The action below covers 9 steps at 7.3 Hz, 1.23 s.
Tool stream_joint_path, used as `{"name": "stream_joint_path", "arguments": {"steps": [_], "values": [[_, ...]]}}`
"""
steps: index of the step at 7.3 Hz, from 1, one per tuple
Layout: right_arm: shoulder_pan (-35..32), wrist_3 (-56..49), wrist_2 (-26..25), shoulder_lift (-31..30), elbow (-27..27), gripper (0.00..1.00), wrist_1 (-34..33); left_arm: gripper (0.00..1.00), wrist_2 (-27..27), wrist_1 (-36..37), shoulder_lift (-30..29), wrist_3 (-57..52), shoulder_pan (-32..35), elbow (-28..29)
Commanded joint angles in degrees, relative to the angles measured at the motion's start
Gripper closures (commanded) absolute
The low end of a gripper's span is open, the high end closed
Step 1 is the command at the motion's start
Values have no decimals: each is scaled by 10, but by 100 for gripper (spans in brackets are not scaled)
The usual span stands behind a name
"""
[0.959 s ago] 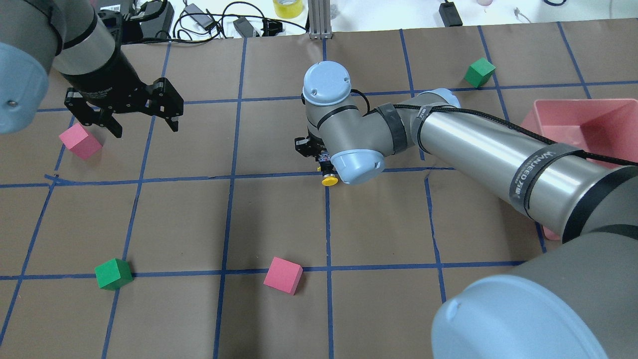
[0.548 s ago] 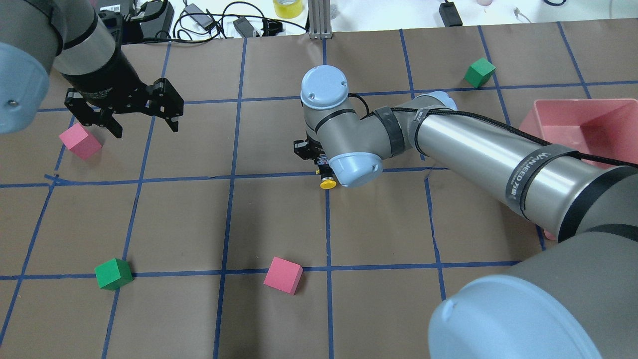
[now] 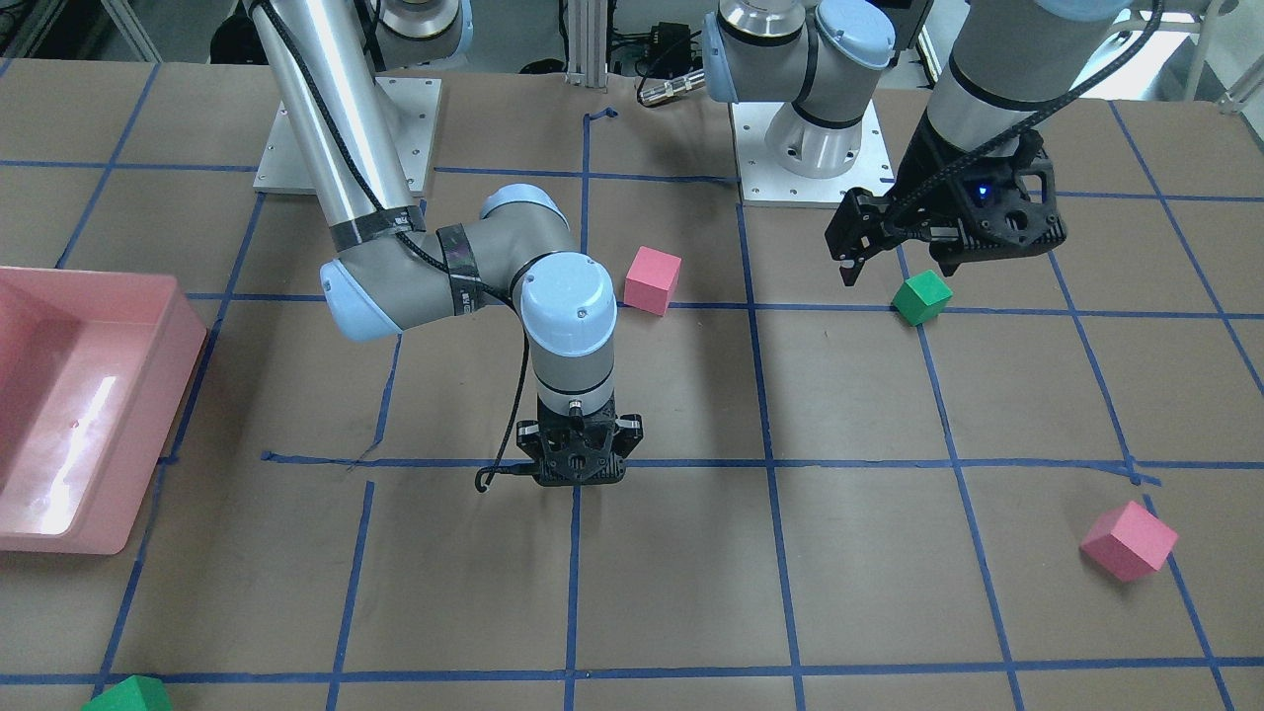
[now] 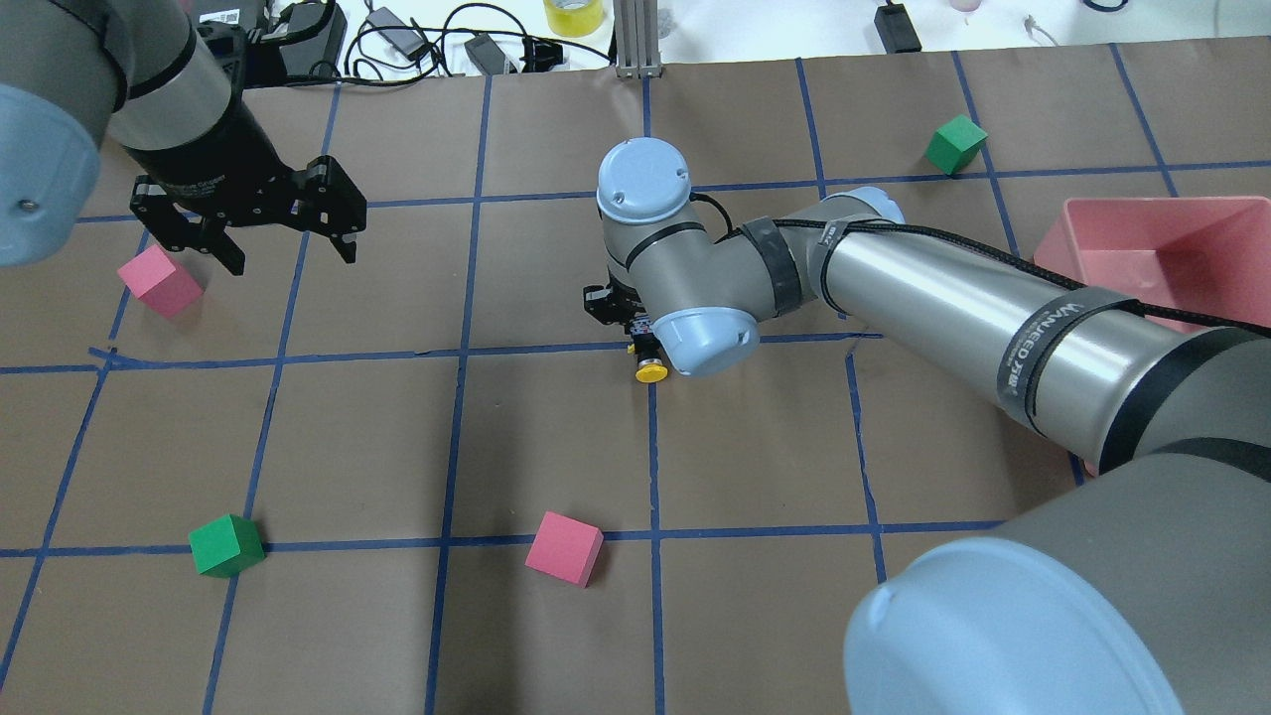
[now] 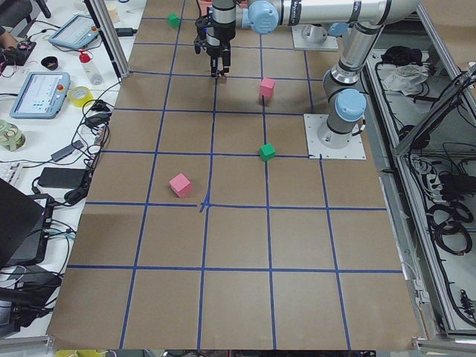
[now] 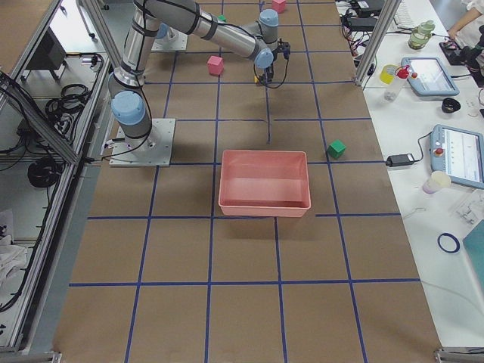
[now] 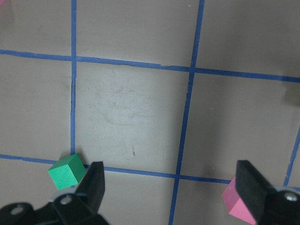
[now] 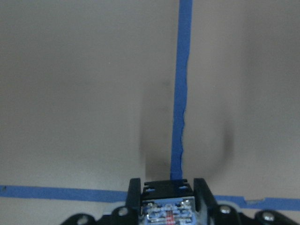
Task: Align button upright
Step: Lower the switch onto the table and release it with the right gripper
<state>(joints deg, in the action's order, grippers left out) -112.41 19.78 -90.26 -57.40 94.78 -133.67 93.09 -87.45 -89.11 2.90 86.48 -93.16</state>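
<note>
Well right in overhead view: pink rectangular plastic bin (image 4: 1152,238), untouched. Clamps small yellow-capped black push-button (image 4: 651,372) in right gripper (image 8: 167,187) at centre, wrist pointing down over blue tape line (image 4: 653,447). Hovers left gripper (image 4: 290,260) upper left, jaws spread.

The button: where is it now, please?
In the overhead view the button is near the table's middle, held by the right gripper at a crossing of blue tape lines.
</note>
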Motion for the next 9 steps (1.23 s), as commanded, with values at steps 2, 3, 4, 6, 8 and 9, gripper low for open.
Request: {"name": "stream_joint_path", "arguments": {"steps": [2,3,4,6,8,9], "values": [[0,-1,1,-6,0,5,0,0,1,0,0,0,0,0],[1,-9,-1,-17,-7,0,2,0,1,0,0,0,0,1],[7,-30,-6,-48,-12,0,9,0,1,1,0,0,0,1],[47,-80,-5,-137,-15,0,128,0,2,-3,2,1,-1,3],[117,-146,-1,-237,-20,0,271,0,-3,-4,-11,0,-2,-2],[148,-159,-3,-280,-26,0,324,0,-4,11,-13,0,3,-10]]}}
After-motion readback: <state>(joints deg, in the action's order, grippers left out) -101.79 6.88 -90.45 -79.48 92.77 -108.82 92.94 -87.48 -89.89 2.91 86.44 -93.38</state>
